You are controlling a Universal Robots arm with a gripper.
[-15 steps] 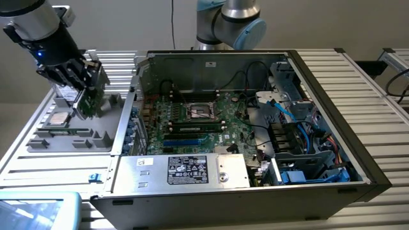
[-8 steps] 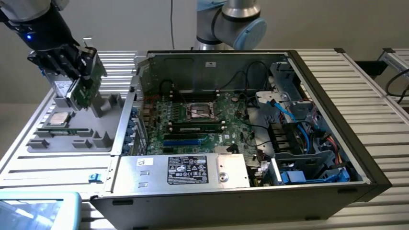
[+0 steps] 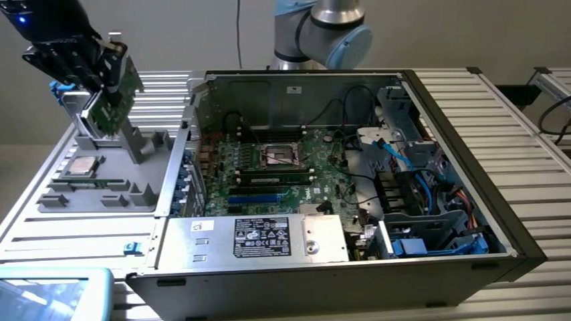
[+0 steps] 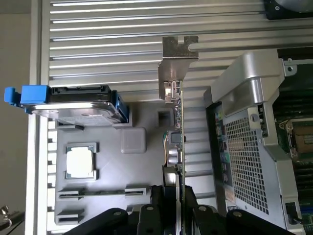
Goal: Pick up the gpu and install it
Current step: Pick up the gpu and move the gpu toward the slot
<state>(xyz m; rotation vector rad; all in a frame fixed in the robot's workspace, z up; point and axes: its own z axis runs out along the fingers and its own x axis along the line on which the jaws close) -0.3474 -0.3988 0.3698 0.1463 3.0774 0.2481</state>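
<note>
- Upper left of the exterior view: the gripper point(image 3: 87, 63) has its jaws clamped narrow on the gpu point(image 3: 111, 103), pinching the thin card across its two faces
- The card stands tilted over the grey parts tray point(image 3: 98, 197); its long axis runs away from the fingers toward the silver bracket point(image 4: 177, 54); whether its lower edge is clear of the tray's holder is hard to tell
- Toward the exterior view's right, well apart, sits the open computer case point(image 3: 357, 287) with blue expansion slots point(image 3: 259, 198) on its motherboard
</note>
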